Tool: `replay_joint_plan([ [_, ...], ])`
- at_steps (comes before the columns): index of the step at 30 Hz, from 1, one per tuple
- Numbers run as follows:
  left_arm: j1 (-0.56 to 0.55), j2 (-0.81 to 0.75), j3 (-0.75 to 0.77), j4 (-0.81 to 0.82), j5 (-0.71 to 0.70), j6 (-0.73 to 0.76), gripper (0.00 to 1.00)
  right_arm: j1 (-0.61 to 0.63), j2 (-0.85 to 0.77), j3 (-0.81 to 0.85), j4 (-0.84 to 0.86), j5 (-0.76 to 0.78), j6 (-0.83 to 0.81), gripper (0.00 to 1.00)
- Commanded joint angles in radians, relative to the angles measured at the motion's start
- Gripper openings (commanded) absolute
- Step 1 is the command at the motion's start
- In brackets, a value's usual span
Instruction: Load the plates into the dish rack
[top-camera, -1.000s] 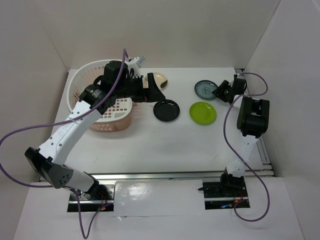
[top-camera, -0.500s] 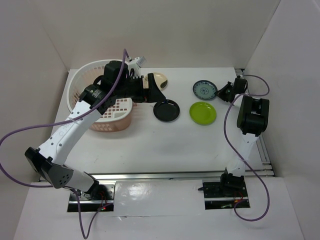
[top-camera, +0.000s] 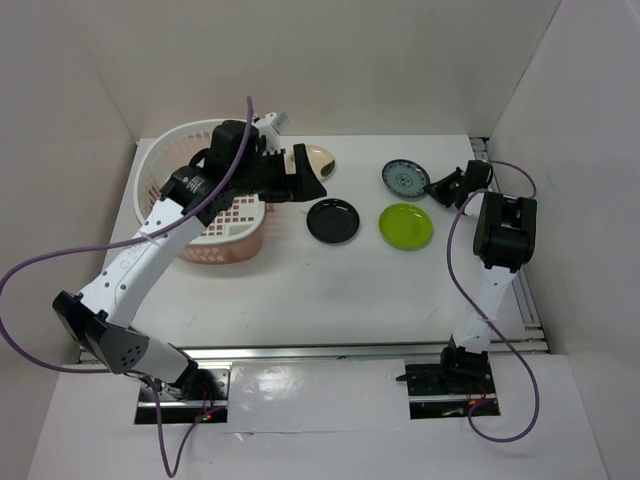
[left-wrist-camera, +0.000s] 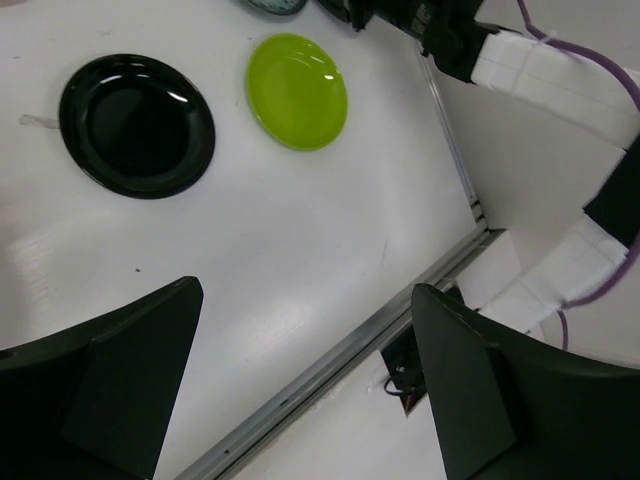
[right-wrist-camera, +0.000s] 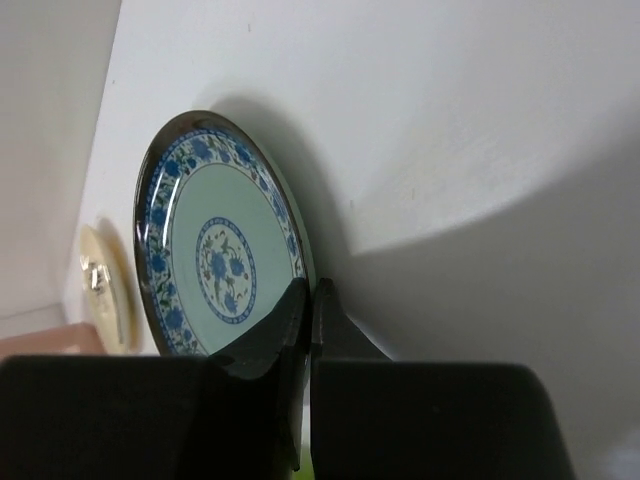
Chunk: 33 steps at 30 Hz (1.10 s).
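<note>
Rounded white plastic dish rack (top-camera: 200, 190) on white bench (top-camera: 300, 290), left pincer (left-wrist-camera: 305, 300) spread wide over the rack's right rim, cream round plate (top-camera: 320, 158) just right of the rack, glossy black round plate (top-camera: 333, 221) and lime green round plate (top-camera: 406, 226) further right of the rack, blue-patterned round plate (right-wrist-camera: 215, 260) farthest from the rack, its rim pinched by right pincer (right-wrist-camera: 310, 300).

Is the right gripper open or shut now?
Shut on the blue-patterned plate: the right wrist view shows the right gripper with both fingers pinched on the plate's rim.

walls (top-camera: 350, 60): plain white | table (top-camera: 330, 290): white | near edge: metal rail (top-camera: 340, 351)
</note>
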Motion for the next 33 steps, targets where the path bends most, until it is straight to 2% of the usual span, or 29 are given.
replay_joint_plan([
  [1,-0.003,0.038,0.059,-0.019,-0.071,0.047,0.99,0.031,-0.116,-0.077,0.188,-0.041,0.13,0.0],
  [5,-0.003,0.086,0.079,0.016,-0.085,0.056,0.99,0.072,-0.208,-0.063,0.212,-0.067,0.098,0.0],
  [12,0.039,0.265,0.2,0.079,-0.044,0.088,0.99,0.118,-0.377,-0.08,0.125,-0.078,-0.024,0.0],
  [16,0.088,0.418,0.33,0.065,-0.044,0.099,0.99,0.196,-0.456,-0.068,0.027,-0.184,-0.179,0.0],
  [20,0.11,0.48,0.428,0.065,-0.05,0.099,0.99,0.258,-0.493,-0.068,-0.045,-0.267,-0.27,0.0],
  [22,0.138,0.494,0.439,0.077,-0.016,0.099,0.99,0.276,-0.503,-0.045,-0.096,-0.294,-0.305,0.0],
  [26,0.148,0.514,0.418,0.1,0.013,0.089,0.99,0.296,-0.535,-0.055,-0.084,-0.354,-0.304,0.0],
  [29,0.158,0.514,0.395,0.1,0.013,0.089,0.92,0.305,-0.547,-0.065,-0.072,-0.354,-0.304,0.0],
  [33,0.158,0.514,0.36,0.11,0.013,0.098,0.9,0.315,-0.556,-0.055,-0.072,-0.363,-0.294,0.0],
])
